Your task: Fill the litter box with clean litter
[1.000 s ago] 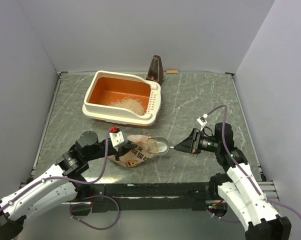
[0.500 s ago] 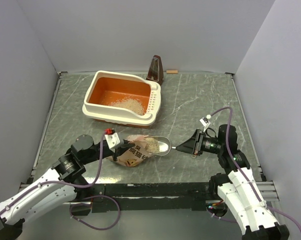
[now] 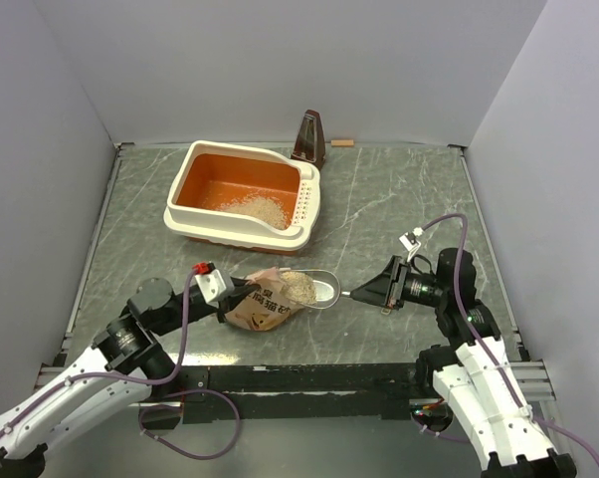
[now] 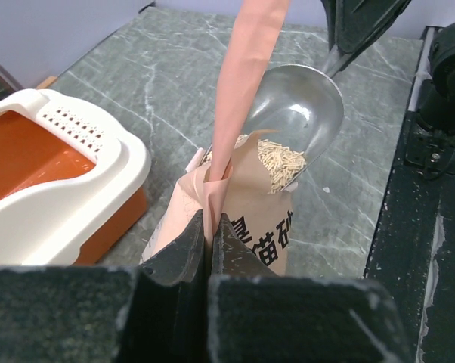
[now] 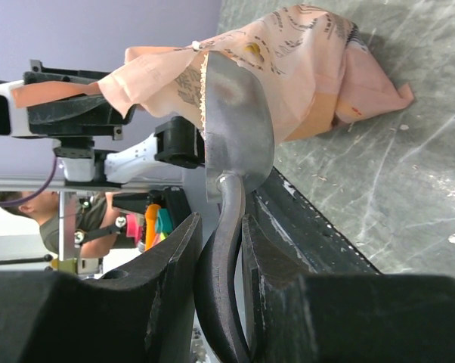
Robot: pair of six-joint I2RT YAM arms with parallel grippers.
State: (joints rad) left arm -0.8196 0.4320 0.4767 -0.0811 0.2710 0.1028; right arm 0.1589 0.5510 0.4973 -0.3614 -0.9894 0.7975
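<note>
Arms stretch low toward each other, left gripper (image 4: 210,227) pinched tight on the lip of the tan bag (image 3: 265,312), right gripper (image 5: 220,227) clamping the handle of the metal scoop (image 3: 320,289), whose bowl holds clean litter (image 4: 281,159) at the bag's mouth, litter box (image 3: 238,230) well behind.

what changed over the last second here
The left gripper, shut on the bag's edge, drew back left toward its base, and more litter now shows in the scoop. The right gripper still holds the scoop's handle; the litter box and its heap are unchanged.
</note>
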